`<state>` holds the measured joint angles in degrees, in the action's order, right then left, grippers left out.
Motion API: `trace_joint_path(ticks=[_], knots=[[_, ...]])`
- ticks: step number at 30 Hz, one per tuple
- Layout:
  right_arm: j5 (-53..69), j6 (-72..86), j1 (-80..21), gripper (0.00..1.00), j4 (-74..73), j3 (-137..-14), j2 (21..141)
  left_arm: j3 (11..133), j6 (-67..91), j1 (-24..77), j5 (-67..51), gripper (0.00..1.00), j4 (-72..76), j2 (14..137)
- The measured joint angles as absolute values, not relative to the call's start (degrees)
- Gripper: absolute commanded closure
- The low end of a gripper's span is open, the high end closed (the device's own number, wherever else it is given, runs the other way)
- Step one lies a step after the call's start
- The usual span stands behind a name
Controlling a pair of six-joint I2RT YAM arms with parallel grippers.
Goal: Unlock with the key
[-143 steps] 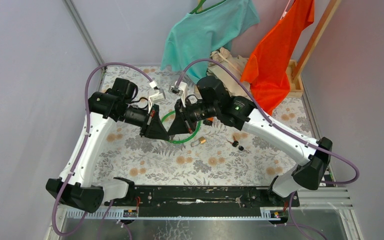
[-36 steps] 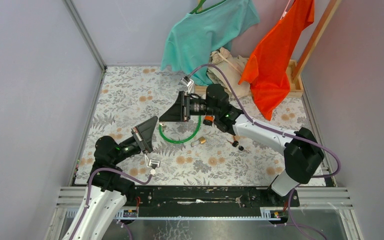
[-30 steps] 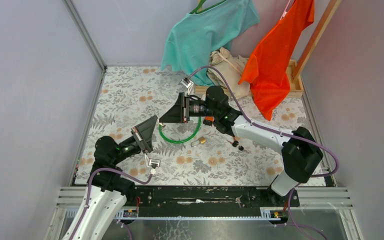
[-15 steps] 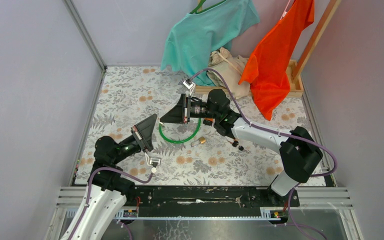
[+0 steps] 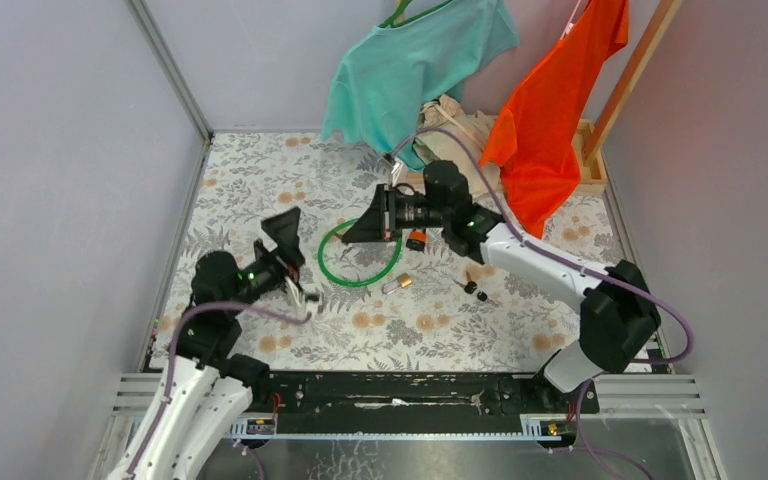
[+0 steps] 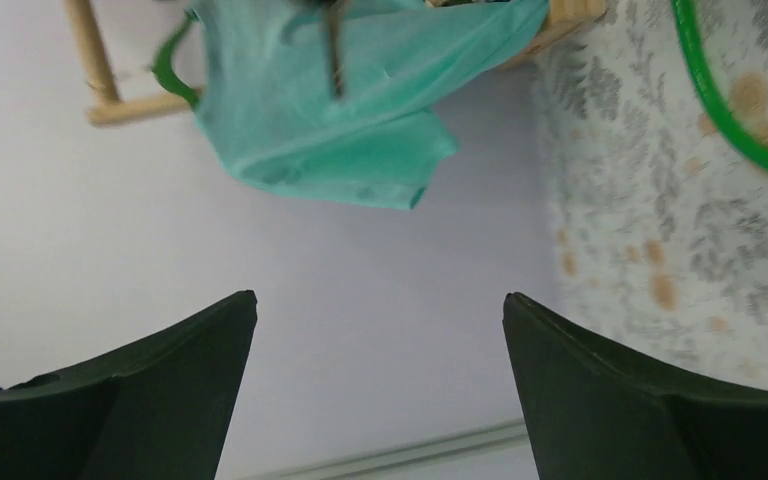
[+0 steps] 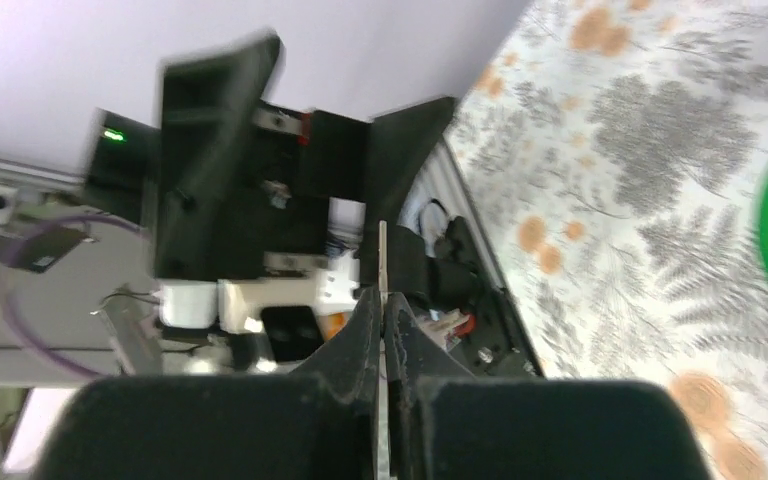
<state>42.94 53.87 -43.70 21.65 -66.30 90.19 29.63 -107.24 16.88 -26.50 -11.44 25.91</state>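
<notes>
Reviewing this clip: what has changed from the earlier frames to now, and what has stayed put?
The left arm turned, taking its hand a little left and toward the far side; the left hand then opened wide and swung up. The right hand drifted slightly toward the far side and is shut on a thin silver key. Unmoved: the green cable loop, the small orange padlock and the two black-headed silver keys on the table.

Even light, blurry wrist views
</notes>
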Motion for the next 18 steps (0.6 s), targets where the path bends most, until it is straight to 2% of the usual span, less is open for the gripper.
trace_joint_path(ticks=[6, 8, 10, 14, 18], knots=[[40.4, 34.59, -41.19, 1.0, -1.63, -72.51, 84.93, 57.8, -70.98, 16.88, -22.04, 0.0, -30.76, 47.59], [40.18, 29.21, -41.21, 1.0, -6.85, -74.35, 84.36, 69.1, -58.89, 16.8, -25.1, 0.0, -37.98, 56.88], [40.16, 24.16, -41.21, 1.0, -11.16, -75.61, 84.38, 75.11, -50.54, 16.82, -29.98, 0.0, -43.18, 63.16], [38.79, 15.59, -41.21, 1.0, -20.82, -77.1, 84.51, 77.41, -36.67, 16.78, -39.09, 0.0, -51.11, 69.63], [32.62, 11.57, -41.17, 1.0, -26.2, -77.67, 84.49, 76.55, -27.55, 16.45, -42.46, 0.0, -51.27, 72.07]])
